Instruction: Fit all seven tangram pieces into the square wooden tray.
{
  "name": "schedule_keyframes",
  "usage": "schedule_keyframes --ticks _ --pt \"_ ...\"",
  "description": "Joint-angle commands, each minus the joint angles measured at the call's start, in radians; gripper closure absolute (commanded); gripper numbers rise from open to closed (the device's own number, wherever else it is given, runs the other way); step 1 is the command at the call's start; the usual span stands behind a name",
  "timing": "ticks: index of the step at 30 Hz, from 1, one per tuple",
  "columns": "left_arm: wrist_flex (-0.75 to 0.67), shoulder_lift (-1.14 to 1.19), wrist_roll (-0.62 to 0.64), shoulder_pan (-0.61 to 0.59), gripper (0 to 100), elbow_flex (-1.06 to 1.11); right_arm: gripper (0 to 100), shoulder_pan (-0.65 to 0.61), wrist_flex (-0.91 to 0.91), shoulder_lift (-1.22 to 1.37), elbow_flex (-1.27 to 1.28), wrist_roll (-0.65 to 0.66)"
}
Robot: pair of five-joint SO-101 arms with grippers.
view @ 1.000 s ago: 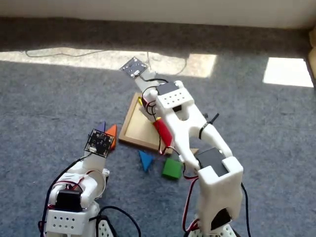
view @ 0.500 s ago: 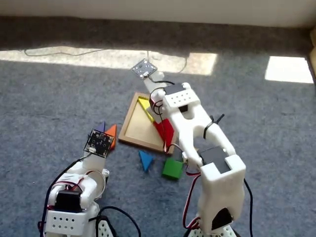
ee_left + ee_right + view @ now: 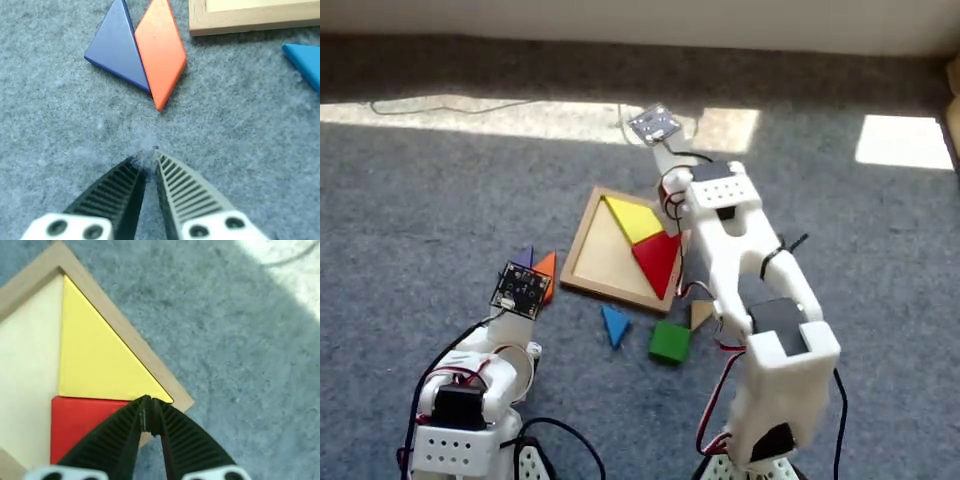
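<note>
tray (image 3: 576,240): yellow triangle (image 3: 632,218), red triangle (image 3: 658,262) inside, touching | loose on carpet (image 3: 440,200): blue triangle (image 3: 614,325), green square (image 3: 668,341), tan triangle (image 3: 700,314), orange parallelogram (image 3: 546,275), navy triangle (image 3: 525,257) | right gripper (image 3: 148,402) fingers closed, empty, over tray corner | left gripper (image 3: 148,155) fingers closed, empty, near orange parallelogram

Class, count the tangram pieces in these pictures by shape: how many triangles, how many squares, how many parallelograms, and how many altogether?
Triangles: 5 (yellow triangle, red triangle, dark blue triangle, light blue triangle, tan triangle)
Squares: 1 (green square)
Parallelograms: 1 (orange parallelogram)
Total: 7
</note>
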Motion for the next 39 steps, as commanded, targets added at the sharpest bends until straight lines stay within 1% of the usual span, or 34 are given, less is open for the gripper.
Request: schedule_keyframes --ticks 1,3,10,12,14,17,22,24,27,29,31,32,39 --pt "0.002 -0.033 0.008 -0.012 99 0.021 99.3 0.004 0.076 -0.186 -0.001 -0.011" --pt "0.002 -0.033 0.008 -0.012 99 0.021 99.3 -0.008 0.145 -0.251 0.001 -0.011" --pt "0.002 -0.033 0.008 -0.012 99 0.021 99.2 -0.042 0.479 -0.404 0.002 -0.011" --pt "0.002 -0.033 0.008 -0.012 99 0.021 99.2 -0.044 0.529 -0.440 0.038 -0.011" --pt "0.002 -0.033 0.008 -0.012 99 0.021 99.2 -0.044 0.541 -0.481 0.099 -0.011" --pt "0.002 -0.033 0.008 -0.012 99 0.021 99.2 -0.053 0.518 -0.572 0.237 -0.005" --pt "0.002 -0.033 0.008 -0.012 99 0.021 98.8 -0.150 0.424 -0.779 0.496 -0.005" --pt "0.002 -0.033 0.008 -0.012 99 0.021 94.3 -0.199 0.401 -0.846 0.578 -0.009" --pt "0.002 -0.033 0.008 -0.012 99 0.021 80.9 -0.260 0.369 -0.905 0.687 -0.011" --pt "0.002 -0.033 0.008 -0.012 99 0.021 70.9 -0.289 0.341 -0.903 0.745 -0.011" --pt "0.002 -0.033 0.008 -0.012 99 0.021 64.5 -0.317 0.297 -0.886 0.797 -0.011" --pt "0.002 -0.033 0.008 -0.012 99 0.021 63.3 -0.332 0.268 -0.874 0.823 -0.011" --pt "0.002 -0.033 0.008 -0.012 99 0.021 63.3 -0.450 0.064 -0.743 0.934 -0.011"
